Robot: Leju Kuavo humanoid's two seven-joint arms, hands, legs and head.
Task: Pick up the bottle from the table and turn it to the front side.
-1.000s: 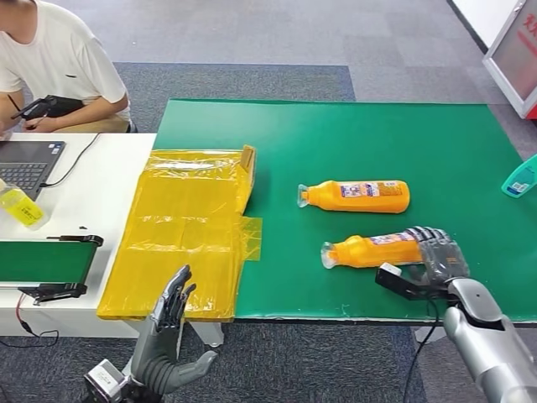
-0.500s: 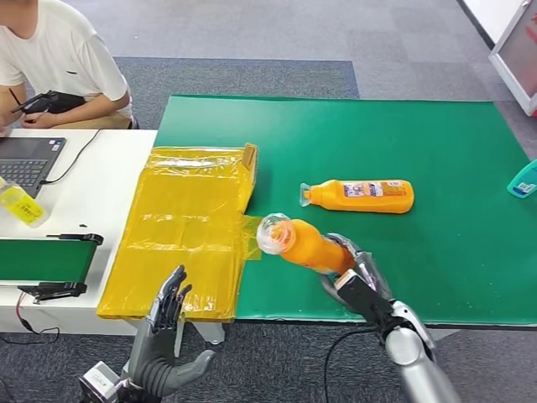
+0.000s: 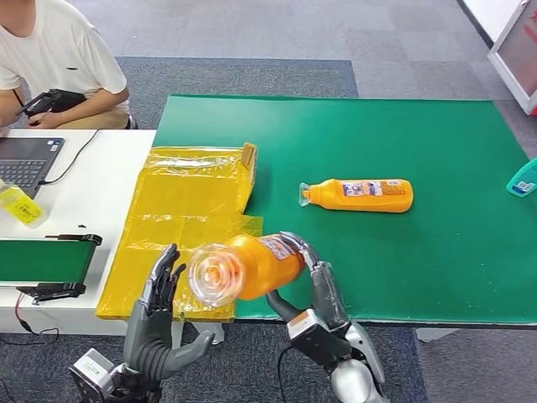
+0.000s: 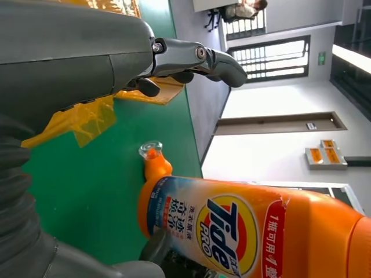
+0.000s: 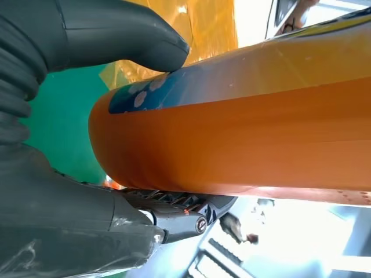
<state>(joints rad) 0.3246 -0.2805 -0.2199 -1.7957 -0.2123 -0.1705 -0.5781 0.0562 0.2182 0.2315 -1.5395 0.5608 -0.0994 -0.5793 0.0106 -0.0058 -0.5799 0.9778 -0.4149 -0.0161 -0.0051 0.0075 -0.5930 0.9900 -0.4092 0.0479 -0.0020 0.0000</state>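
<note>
Bottle off the worktop, turn to the front not finished.

At lower left of the head view my left hand waits with fingers spread wide, holding nothing. At lower centre my right hand grips the orange bottle above the green worktop edge, cap toward the camera. Lifting is done; I judge the turning is underway. The left wrist view shows the Tide label; the right wrist view shows plain orange side.
</note>
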